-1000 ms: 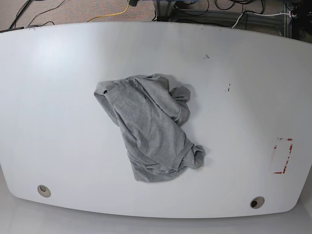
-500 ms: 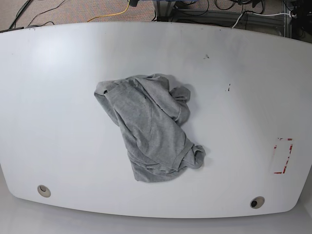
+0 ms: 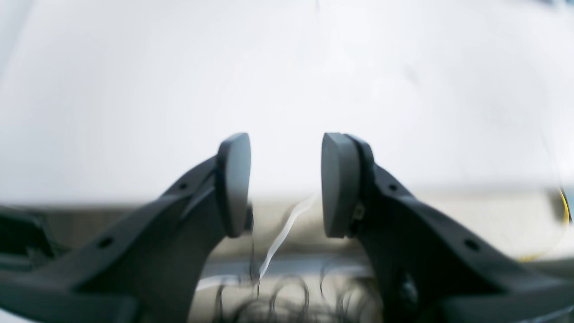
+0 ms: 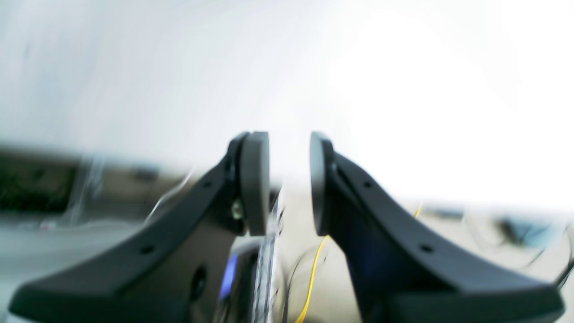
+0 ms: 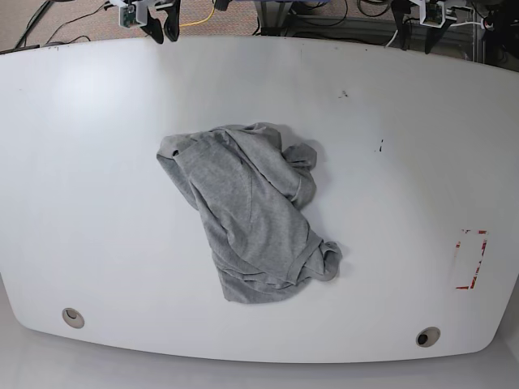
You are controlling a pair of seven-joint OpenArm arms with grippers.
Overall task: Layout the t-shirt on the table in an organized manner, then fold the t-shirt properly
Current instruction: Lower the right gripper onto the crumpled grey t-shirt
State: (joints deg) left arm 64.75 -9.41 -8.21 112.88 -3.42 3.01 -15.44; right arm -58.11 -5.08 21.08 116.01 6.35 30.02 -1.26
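T-shirt (image 5: 251, 215) crumpled mid-table (image 5: 405, 162), left pincer (image 3: 284, 184) and right pincer (image 4: 289, 184) parted, empty

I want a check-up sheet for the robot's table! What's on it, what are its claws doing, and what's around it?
Surface: large white smooth table, two round grommet holes, small dark specks, red tape rectangle near one side.
Job's things: heather-grey cotton t-shirt crumpled in a heap mid-table, not laid out.
Clutter: nothing seen.
Grippers: left gripper and right gripper open, empty, at the far edge.
Cables: yellow cable and dark ones on the floor.
Surroundings: brown carpet, metal frame beyond the table.
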